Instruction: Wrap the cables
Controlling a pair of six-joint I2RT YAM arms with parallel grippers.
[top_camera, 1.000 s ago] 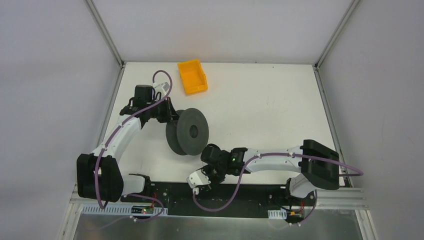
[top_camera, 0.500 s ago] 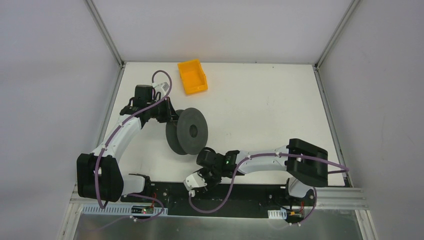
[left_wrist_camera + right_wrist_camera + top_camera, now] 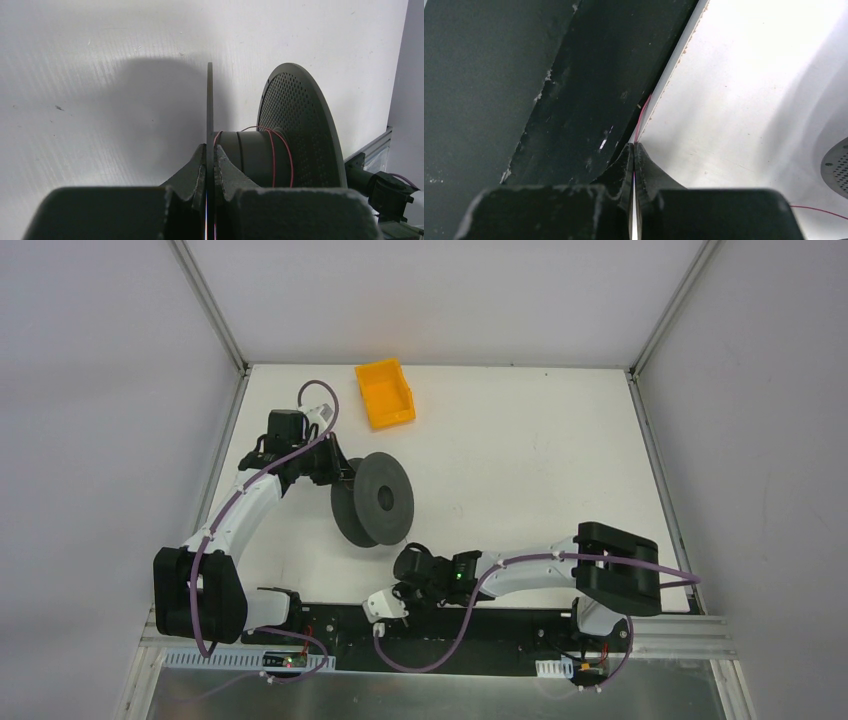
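A dark grey spool (image 3: 373, 503) is held tilted above the white table (image 3: 520, 460). My left gripper (image 3: 344, 477) is shut on the spool's thin near flange (image 3: 209, 110); its fingertips (image 3: 199, 159) pinch that flange from both sides. The cable (image 3: 273, 152), a hair-thin reddish wire, lies in a few loose turns round the spool's hub (image 3: 250, 155). My right gripper (image 3: 402, 590) is low at the table's front edge, just in front of the spool. In the right wrist view my right gripper (image 3: 634, 149) is shut on the cable (image 3: 642, 112), which runs out past its tips.
An orange bin (image 3: 385, 392) stands at the back of the table. The black base plate (image 3: 549, 75) lies just in front of my right fingertips. Another strand of wire (image 3: 819, 210) runs toward the perforated far flange (image 3: 837, 165). Grey walls close in the table.
My right arm has moved left and toward the table's front edge, and its gripper has just closed on the wire. The left arm and the spool have barely moved.
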